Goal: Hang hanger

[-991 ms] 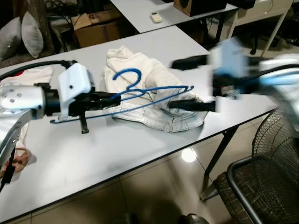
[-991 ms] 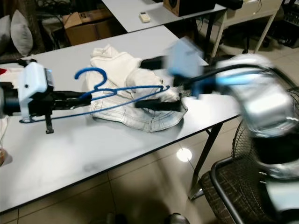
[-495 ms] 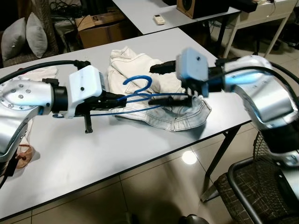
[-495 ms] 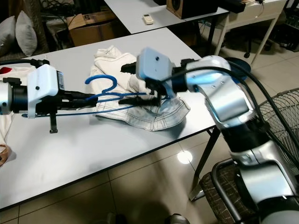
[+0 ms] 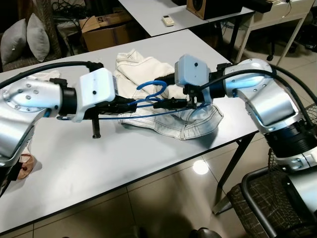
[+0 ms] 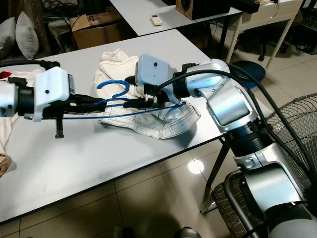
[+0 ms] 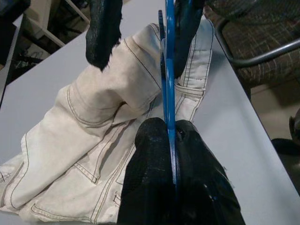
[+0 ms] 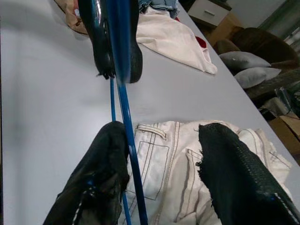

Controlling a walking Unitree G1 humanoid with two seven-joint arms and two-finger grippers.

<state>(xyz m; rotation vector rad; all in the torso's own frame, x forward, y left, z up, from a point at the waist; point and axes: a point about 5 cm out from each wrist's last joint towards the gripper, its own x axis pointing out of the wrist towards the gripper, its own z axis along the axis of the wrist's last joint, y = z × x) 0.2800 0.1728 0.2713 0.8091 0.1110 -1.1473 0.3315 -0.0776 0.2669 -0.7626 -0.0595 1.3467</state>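
Observation:
A blue wire hanger (image 5: 149, 86) hangs level above the white table (image 5: 124, 163), over a pair of white denim shorts (image 5: 190, 123). My left gripper (image 5: 132, 102) is shut on the hanger's wire, clearly pinched in the left wrist view (image 7: 171, 137). From the right, my right gripper (image 5: 159, 92) reaches in and stands open, its two fingers either side of the hanger close to the hook. In the right wrist view the blue wire (image 8: 133, 154) runs along the inside of one finger (image 8: 108, 159), and the other finger is well apart from it.
Pale clothes (image 5: 44, 77) lie at the table's left end. Behind stand a second table with a remote (image 5: 166, 19), a cardboard box (image 5: 101, 29) and cushions (image 5: 25, 39). A mesh chair (image 5: 277, 203) and a fan (image 6: 297, 124) are at the lower right.
My right gripper has swung left across the shorts and now straddles the hanger near its hook. The left gripper, still holding the hanger, has shifted slightly right.

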